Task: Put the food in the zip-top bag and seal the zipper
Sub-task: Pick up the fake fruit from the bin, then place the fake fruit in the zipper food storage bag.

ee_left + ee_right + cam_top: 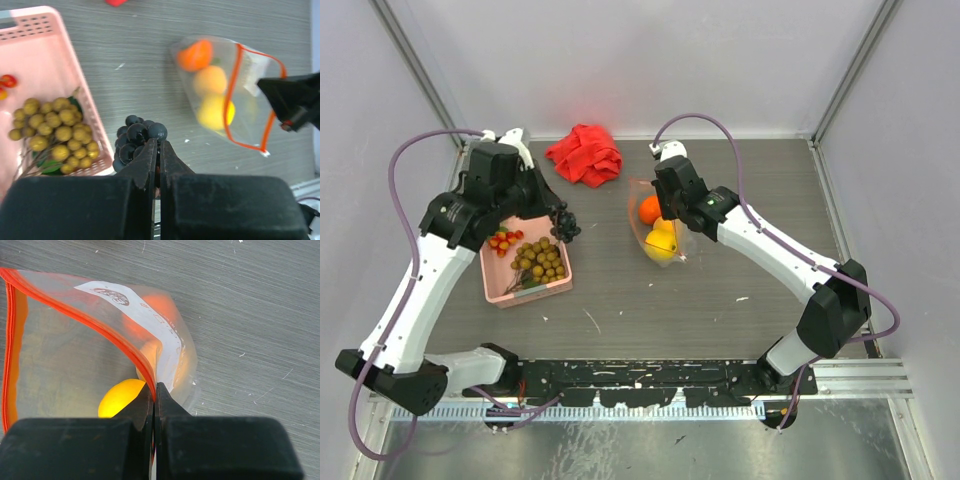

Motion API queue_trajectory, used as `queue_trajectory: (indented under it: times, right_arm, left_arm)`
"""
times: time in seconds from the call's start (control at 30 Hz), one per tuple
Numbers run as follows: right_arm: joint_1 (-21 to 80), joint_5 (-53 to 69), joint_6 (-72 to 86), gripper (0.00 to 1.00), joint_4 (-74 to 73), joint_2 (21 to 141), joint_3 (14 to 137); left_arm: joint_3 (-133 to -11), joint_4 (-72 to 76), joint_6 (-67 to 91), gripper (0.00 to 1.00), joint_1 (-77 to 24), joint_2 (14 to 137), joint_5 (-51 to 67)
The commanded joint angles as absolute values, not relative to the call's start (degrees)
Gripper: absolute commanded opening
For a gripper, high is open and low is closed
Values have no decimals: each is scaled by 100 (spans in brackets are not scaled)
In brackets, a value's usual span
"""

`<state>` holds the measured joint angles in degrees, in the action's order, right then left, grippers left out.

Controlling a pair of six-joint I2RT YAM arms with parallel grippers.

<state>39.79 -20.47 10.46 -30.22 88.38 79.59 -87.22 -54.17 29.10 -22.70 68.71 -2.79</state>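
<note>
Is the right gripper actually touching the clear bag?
Touching. The right wrist view shows the right gripper pinched shut on the orange-red rim of the zip-top bag.

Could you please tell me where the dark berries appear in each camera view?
Top external: the dark berries, held by the left tool, just right of the pink basket.
Left wrist: the dark berries at bottom centre, pinched in the tool.
Right wrist: not in it.
Shared landmark: the zip-top bag, seen in all three.
</note>
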Motion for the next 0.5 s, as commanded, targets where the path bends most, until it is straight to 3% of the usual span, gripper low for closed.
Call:
queue_trajectory:
  times: [0.0, 0.47]
  right_arm:
    - [4028, -2007, 1085, 0, -2751, 8587, 8125]
    - [4074, -1963, 1069, 0, -2742, 8608, 8137]
  left_arm:
    - [-8910, -4446, 3307, 0, -2683, 6805, 33]
    - [-9305, -3292, 3675, 0, -3891, 7479, 26]
